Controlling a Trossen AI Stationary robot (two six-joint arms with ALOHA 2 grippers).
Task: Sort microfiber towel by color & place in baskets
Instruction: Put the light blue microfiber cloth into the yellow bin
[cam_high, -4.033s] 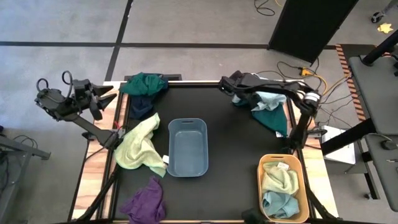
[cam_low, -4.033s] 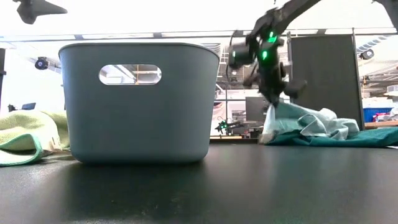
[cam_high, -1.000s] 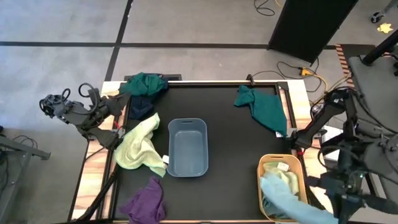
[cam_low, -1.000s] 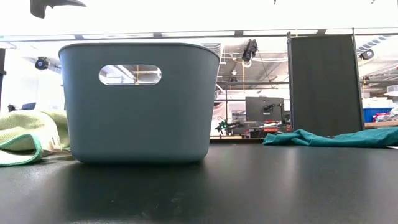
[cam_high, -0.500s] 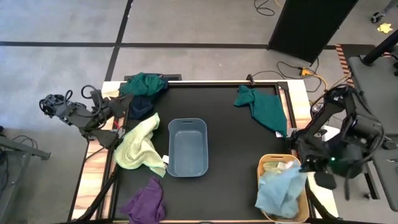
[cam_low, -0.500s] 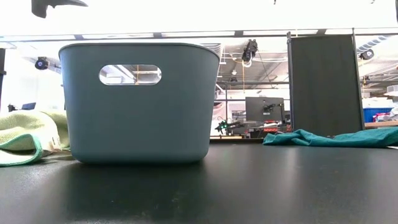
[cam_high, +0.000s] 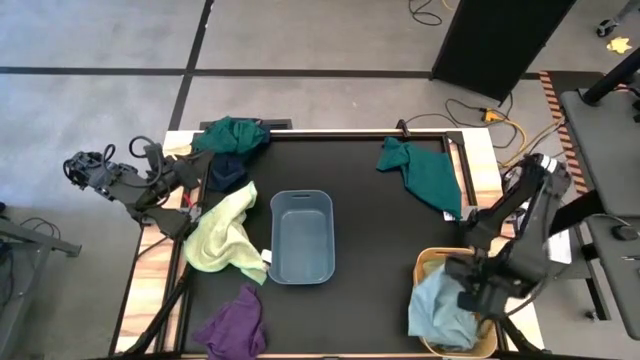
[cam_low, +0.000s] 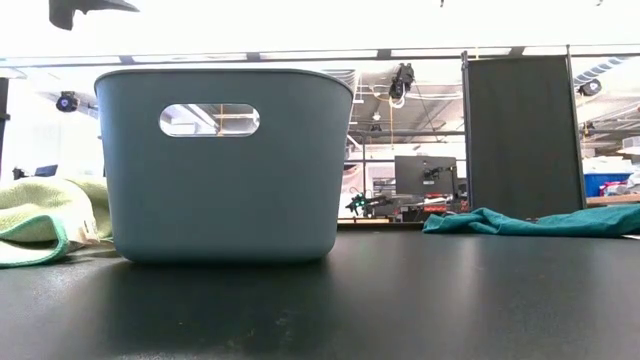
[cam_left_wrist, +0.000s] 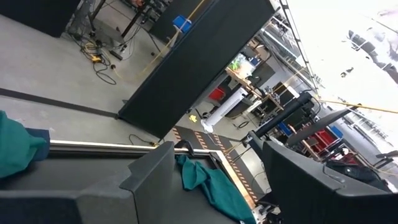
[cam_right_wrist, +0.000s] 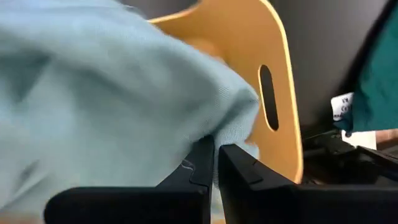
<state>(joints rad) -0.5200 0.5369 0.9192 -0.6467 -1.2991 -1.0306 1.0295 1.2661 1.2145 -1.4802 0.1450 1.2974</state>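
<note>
My right gripper (cam_high: 470, 295) hangs over the yellow-orange basket (cam_high: 489, 264) at the table's near right corner, shut on a light blue towel (cam_high: 438, 306) that covers most of the basket's inside. My left gripper (cam_high: 196, 172) is open at the table's left edge, beside a navy towel (cam_high: 226, 174) with a dark green one (cam_high: 233, 134) lying partly on it. The grey-blue basket (cam_high: 301, 236) stands mid-table. A pale yellow-green towel (cam_high: 225, 236) lies to its left and a purple towel (cam_high: 236, 322) near the front edge. Another dark green towel (cam_high: 426, 172) lies flat at the far right. My right gripper pinches a bunched part of the light blue towel (cam_right_wrist: 231, 132) between its two fingers (cam_right_wrist: 249, 172). The cloth billows out ahead of them. The towel hangs below the gripper into the yellow-orange basket (cam_right_wrist: 281, 74), and its left side spills past the basket's left rim (cam_high: 414, 310).
In the low view the grey-blue basket (cam_low: 225, 165) fills the left half, with the pale yellow-green towel (cam_low: 40, 222) beside it and the dark green towel (cam_low: 530, 221) far right. Bare black tabletop (cam_high: 375, 250) lies between the two baskets. Cables and a dark panel stand beyond the far edge.
My right gripper has swung in from beyond the table's near right corner toward the left, ending over the yellow-orange basket. The light blue towel came with it, first stretched out ahead over the basket, now gathered over and in the basket.
</note>
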